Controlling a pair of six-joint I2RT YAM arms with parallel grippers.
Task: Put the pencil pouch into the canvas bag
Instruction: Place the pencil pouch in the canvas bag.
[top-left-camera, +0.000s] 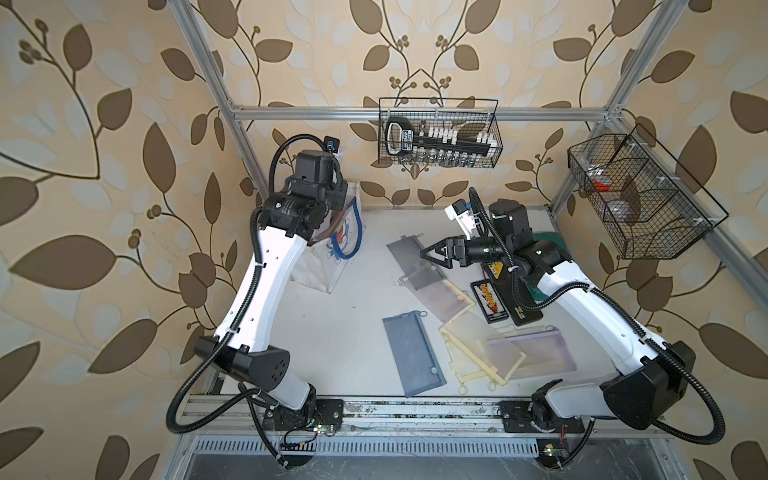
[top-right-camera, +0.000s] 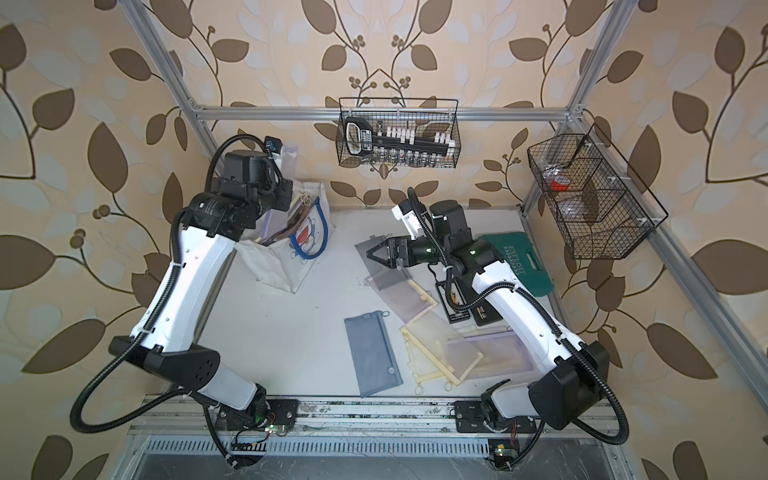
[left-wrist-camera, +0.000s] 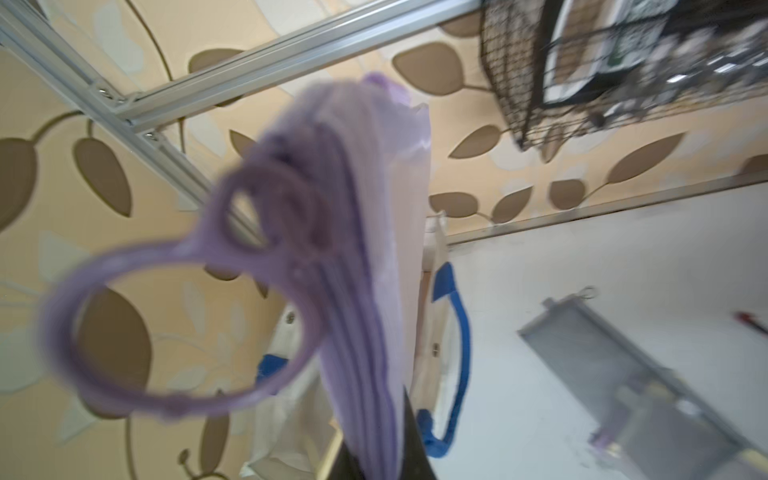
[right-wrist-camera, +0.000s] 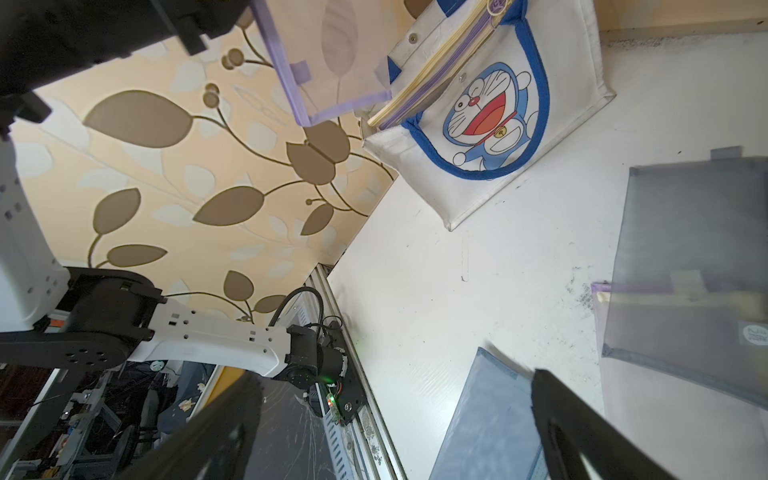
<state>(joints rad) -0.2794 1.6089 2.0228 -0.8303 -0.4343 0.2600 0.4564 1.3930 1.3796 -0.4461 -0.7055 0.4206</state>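
My left gripper is shut on a translucent purple pencil pouch, whose ring pull dangles close to the lens. In the right wrist view the pouch hangs just above the open mouth of the canvas bag. The bag is white with blue rope handles and a cartoon print. It stands at the back left in both top views, and yellow and purple pouch edges stick out of it. My right gripper is open and holds nothing, above the table's middle.
Loose pouches lie on the table: a blue-grey one, a grey one, and yellow and purple ones. A teal tool case and black bit sets sit under my right arm. Wire baskets hang on the frame.
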